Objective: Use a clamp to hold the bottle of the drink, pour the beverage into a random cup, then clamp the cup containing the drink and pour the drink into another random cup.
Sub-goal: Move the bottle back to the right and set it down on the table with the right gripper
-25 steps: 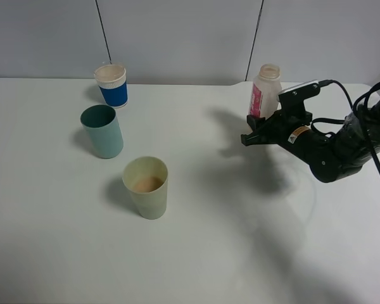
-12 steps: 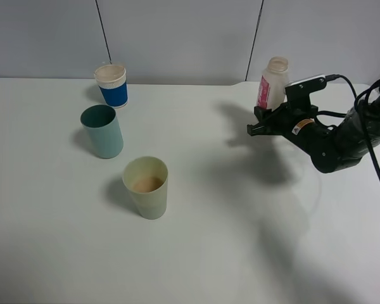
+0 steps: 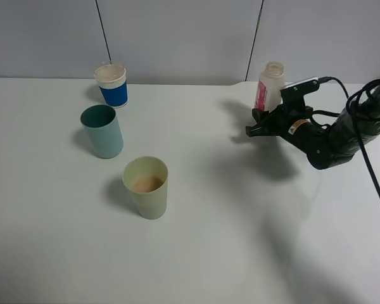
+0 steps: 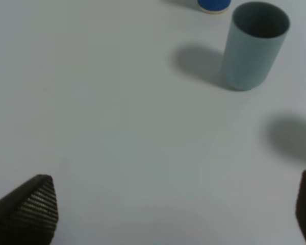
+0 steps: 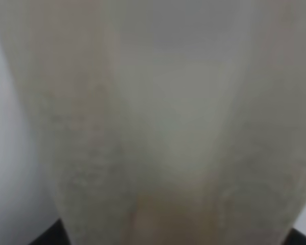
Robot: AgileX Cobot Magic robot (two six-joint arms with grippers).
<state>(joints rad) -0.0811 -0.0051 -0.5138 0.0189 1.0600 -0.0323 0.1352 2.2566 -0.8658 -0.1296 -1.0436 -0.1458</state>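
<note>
- Clamping the probably light, near-empty bottle [image 3: 270, 81], the right gripper [image 3: 258, 121] is closed low on it.
- Empty left gripper [image 4: 169, 209] stands spread wide.
- Thin, smooth yellow-green cup [image 3: 147, 193], part-filled: take mid-wall, gently.

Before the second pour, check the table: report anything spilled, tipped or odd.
Nothing stands out. The yellow-green cup, teal cup and blue cup stand upright, the table shows no spill, and the right hand holds the bottle roughly upright.

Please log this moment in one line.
right gripper: shut on bottle, upright | left gripper: open | yellow-green cup: holds beverage | teal cup: empty
</note>
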